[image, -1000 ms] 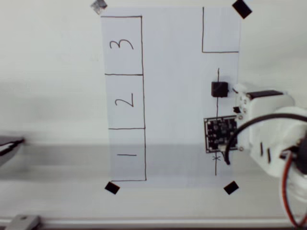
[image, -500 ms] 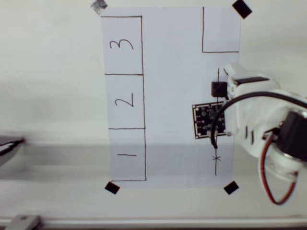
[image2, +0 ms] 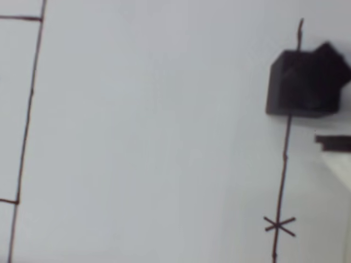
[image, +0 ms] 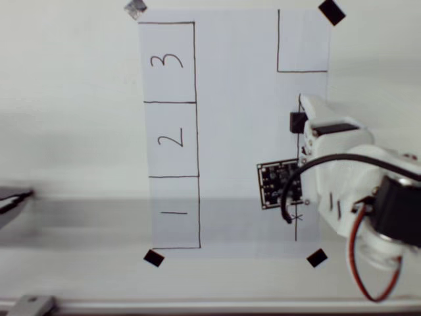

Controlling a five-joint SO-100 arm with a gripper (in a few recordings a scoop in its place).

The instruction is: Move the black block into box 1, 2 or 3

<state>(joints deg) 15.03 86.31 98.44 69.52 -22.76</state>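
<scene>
Handwriting on the paper sheet [image: 237, 131], overhead view: "3" at top, "2" in the middle, "1" at bottom, one numeral in each drawn rectangle of the left column. Box 3 [image: 169, 62] sits uppermost, box 2 [image: 171, 139] below it, box 1 [image: 174, 212] lowest. A fourth drawn box [image: 302, 41], unnumbered, is at the sheet's upper right. A drawn line [image2: 284, 164] runs down the right part of the sheet, with a small cross mark [image2: 278, 225] on it.

Count: four drawn boxes; one black block [image2: 301, 82]; three black tape squares [image: 331, 11] and one grey one at the sheet corners.

Black block lies on the drawn line, well apart from box 3, partly covered by the white arm [image: 342, 178] in the overhead view. The jaws [image: 308, 115] are at the block, touching or just beside it; they are part open. A black circuit board [image: 279, 184] rides on the arm. Sheet lies on a white worktop [image: 66, 131].
</scene>
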